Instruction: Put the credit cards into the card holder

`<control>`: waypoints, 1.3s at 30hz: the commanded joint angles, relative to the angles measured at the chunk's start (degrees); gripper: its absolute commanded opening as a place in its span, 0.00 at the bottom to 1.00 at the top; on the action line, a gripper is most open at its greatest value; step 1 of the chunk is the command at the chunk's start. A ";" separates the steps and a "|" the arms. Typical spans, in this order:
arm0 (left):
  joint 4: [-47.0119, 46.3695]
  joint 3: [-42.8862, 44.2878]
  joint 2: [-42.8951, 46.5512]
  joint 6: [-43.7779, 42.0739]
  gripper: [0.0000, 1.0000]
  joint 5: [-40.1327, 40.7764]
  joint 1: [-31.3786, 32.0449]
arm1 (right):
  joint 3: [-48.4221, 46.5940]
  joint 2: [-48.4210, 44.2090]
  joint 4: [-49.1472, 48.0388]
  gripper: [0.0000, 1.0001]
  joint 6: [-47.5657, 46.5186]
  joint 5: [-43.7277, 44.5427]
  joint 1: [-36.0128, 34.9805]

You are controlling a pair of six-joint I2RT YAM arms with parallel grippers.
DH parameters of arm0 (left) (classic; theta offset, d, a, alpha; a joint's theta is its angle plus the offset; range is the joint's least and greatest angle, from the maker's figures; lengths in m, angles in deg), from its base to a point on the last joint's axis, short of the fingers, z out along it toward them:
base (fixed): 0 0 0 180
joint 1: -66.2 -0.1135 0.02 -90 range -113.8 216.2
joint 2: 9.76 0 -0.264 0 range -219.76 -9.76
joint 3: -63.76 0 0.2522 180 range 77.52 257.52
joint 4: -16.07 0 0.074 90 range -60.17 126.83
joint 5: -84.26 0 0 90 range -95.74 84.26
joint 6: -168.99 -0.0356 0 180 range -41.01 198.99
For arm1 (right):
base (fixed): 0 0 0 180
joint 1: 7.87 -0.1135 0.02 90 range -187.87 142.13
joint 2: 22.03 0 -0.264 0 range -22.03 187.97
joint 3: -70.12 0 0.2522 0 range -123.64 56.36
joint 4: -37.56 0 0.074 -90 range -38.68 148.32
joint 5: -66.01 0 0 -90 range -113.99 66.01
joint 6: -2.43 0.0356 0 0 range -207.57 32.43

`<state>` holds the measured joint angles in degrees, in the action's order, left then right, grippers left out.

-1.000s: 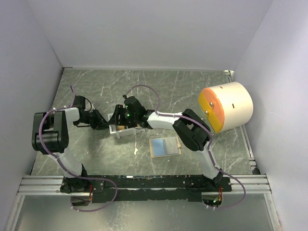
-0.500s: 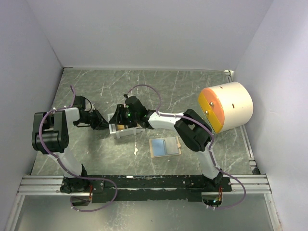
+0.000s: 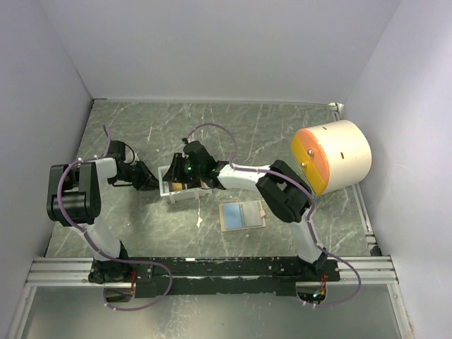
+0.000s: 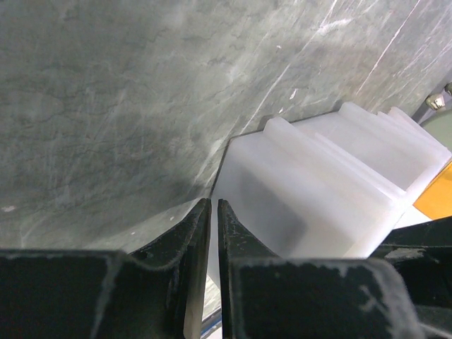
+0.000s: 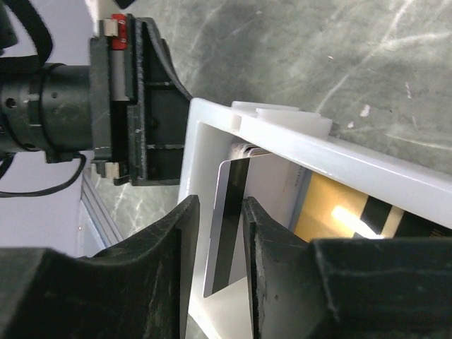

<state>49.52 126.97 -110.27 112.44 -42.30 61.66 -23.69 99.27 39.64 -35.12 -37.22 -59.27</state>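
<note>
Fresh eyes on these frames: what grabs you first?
The big cream cylinder with an orange face dominates the right of the top view. Next, both arms meet at the white rectangular plastic tray left of centre: the left gripper pinches its wall while the right gripper straddles a thin card standing on edge inside. The tan card holder lies open nearer the bases.

The table (image 3: 282,134) shows a grey-green stone pattern with white veins. The white tray (image 3: 171,191) is plain and unmarked. The card holder (image 3: 242,215) is tan with 1 pale blue panel and 1 pale grey panel. 1 card (image 5: 227,233) in the tray is white with a black band, and 1 orange card (image 5: 332,212) lies beside it. The drum (image 3: 339,155) is cream, with an orange face and 1 yellow segment. The left gripper (image 4: 214,205) and the right gripper (image 5: 220,205) are black. The cables (image 3: 212,131) are purple.
</note>
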 commanded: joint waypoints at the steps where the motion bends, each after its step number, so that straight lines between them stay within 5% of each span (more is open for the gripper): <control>1: -0.31 1.93 -0.48 0.46 0.20 -2.04 1.10 | -1.22 -0.83 2.84 0.01 -1.68 1.59 -0.82; 31: 8.32 7.12 4.17 -2.84 0.22 5.68 0.89 | 1.19 -8.28 6.10 0.00 -4.02 6.48 -0.69; 39: 11.79 10.46 14.80 -6.38 0.38 5.51 0.76 | 8.59 -19.17 6.77 0.00 -6.11 6.98 1.21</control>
<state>58.94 134.45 -100.90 109.25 -36.00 61.92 -18.40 86.11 46.85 -39.91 -29.90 -58.94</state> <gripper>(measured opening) 0.359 0.007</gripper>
